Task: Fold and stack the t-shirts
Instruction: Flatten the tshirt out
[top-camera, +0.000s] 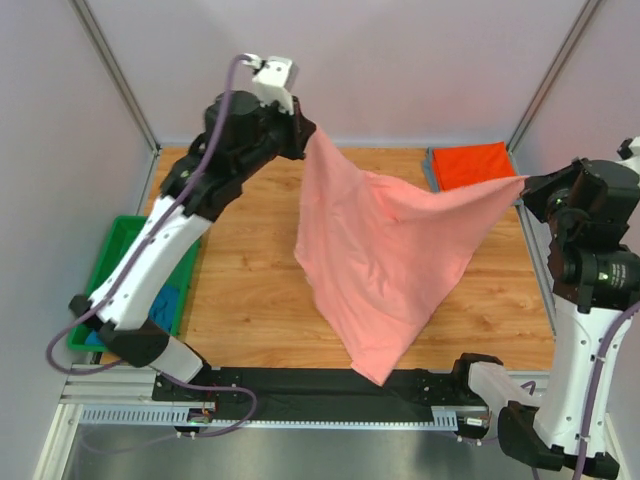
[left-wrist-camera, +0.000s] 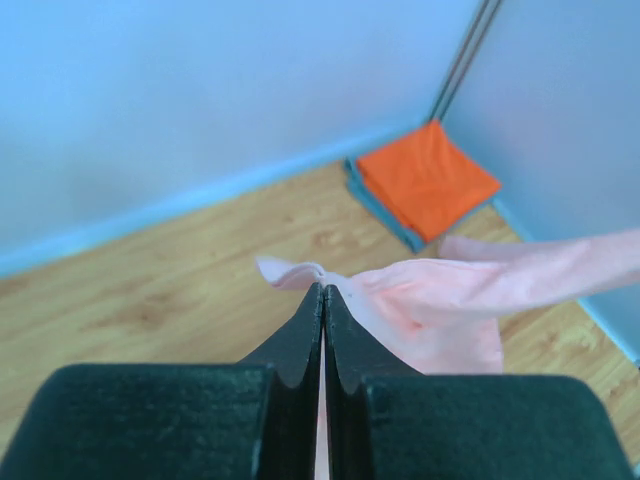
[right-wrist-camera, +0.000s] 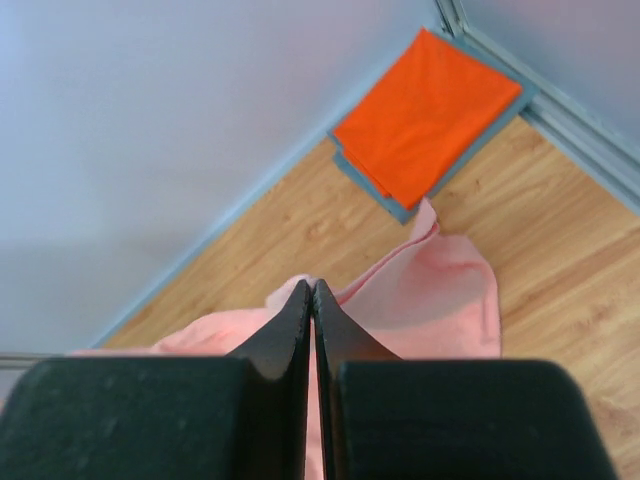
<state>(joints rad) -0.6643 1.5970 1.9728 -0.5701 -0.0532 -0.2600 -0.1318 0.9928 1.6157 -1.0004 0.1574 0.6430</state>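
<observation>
The soft salmon-pink cloth t-shirt (top-camera: 385, 260) is held in the air over the wooden table (top-camera: 250, 300), stretched between the left pincer (left-wrist-camera: 323, 290) and right pincer (right-wrist-camera: 311, 285). Each pincer is clenched on an edge, probably so the shirt can be laid flat for folding. A folded bright orange-red t-shirt (top-camera: 470, 163) is parked in the far right corner, seemingly as the stack.

blocked: hanging pink shirt (top-camera: 380, 250) mid-table | far-right corner: folded orange shirt (top-camera: 470, 163) | free: table (top-camera: 240, 290) left strip
</observation>
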